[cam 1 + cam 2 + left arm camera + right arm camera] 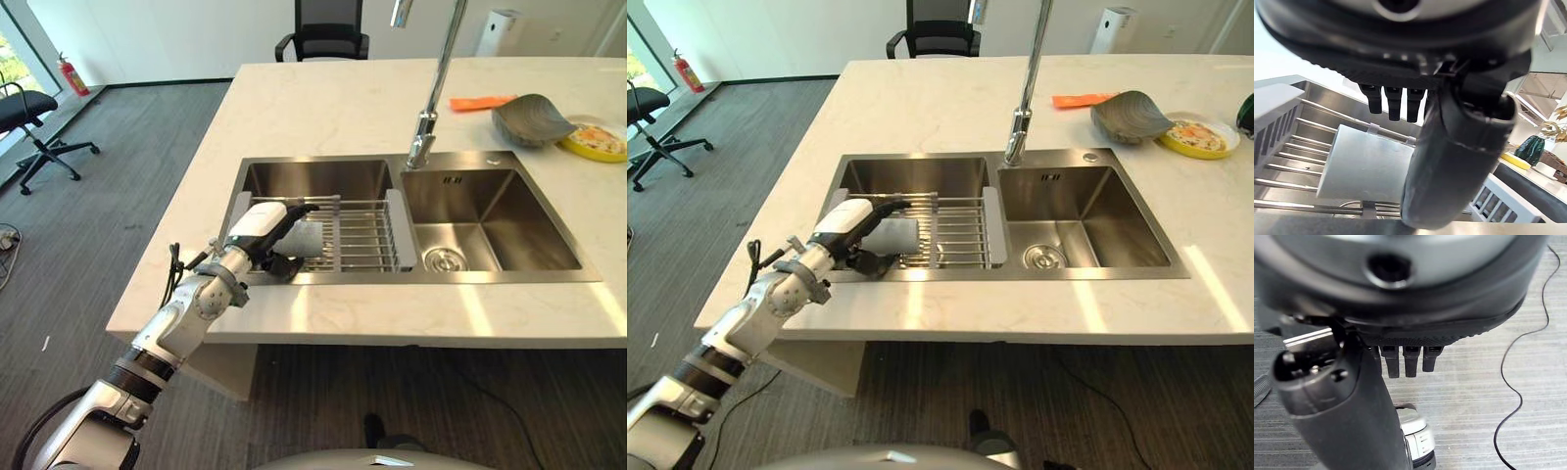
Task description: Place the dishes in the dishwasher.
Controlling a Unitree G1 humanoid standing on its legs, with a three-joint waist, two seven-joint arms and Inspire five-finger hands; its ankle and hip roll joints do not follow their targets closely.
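Observation:
A pale grey cup [308, 238] lies on its side on the wire dish rack [364, 235] set across the left sink basin. My left hand [266, 233] reaches over the counter's front edge to it. Its fingers [1394, 102] stretch straight over the cup [1366, 166] and its thumb [1459, 161] stands on the near side, so the hand is open around the cup without closing on it. Hanging low over the carpet, my right hand [1342, 421] has relaxed fingers [1405, 361] and holds nothing.
A tall faucet [431, 98] rises between the basins; the right basin [490, 225] has only its drain. A grey bowl [529, 119], a yellow plate with food [596, 142] and an orange item [480, 102] sit at the counter's far right. Office chairs [323, 39] stand beyond.

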